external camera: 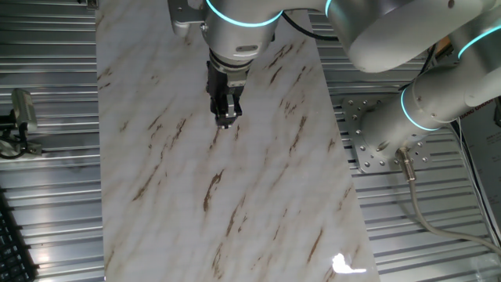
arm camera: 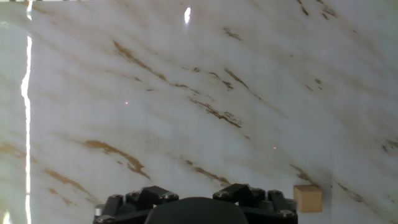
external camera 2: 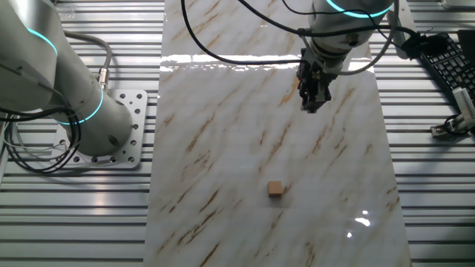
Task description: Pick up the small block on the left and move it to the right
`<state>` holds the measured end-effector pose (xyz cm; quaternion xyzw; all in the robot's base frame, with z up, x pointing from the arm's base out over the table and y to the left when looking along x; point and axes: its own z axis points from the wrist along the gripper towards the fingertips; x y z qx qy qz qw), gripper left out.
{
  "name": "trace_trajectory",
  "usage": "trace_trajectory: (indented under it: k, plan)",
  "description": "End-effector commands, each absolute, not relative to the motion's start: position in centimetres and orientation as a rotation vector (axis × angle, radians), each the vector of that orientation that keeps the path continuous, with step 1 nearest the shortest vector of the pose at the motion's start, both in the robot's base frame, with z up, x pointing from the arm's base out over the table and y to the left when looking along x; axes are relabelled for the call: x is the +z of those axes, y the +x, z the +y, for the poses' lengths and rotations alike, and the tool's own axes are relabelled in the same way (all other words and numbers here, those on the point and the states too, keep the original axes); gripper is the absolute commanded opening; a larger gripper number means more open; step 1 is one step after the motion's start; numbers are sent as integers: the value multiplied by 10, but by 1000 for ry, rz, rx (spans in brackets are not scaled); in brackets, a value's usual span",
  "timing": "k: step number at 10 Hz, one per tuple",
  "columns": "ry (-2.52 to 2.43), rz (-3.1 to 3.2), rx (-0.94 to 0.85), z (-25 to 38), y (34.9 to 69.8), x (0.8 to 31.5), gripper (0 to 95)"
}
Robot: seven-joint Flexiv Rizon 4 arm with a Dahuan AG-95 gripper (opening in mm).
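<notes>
Marble-patterned board with brown streaks covered the middle of the ribbed metal table, and the arm's base sat on a bolted plate off to one side. So the gripper was hanging over the board with nothing in it, fingers pointing down. They looked pretty close together in both fixed views, but honestly I couldn't tell if they were fully closed or just narrow. In the one fixed view the gripper blocked whatever was under it, no cube visible there. The small block sat on the marble, well apart from the fingers and farther from the board's glossy end. Hand view caught the small block down in the lower right corner, just beside the gripper's black housing. A keyboard sat off the board's edge.
</notes>
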<state>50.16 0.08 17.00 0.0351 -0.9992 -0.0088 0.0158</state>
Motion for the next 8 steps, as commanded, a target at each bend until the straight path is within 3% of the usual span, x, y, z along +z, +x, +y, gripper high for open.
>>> trace_trajectory:
  k: [1,8]
  plan:
    - [110,-3106,-23,0,500,170,0]
    - [101,-3094,-15,0,500,169,0]
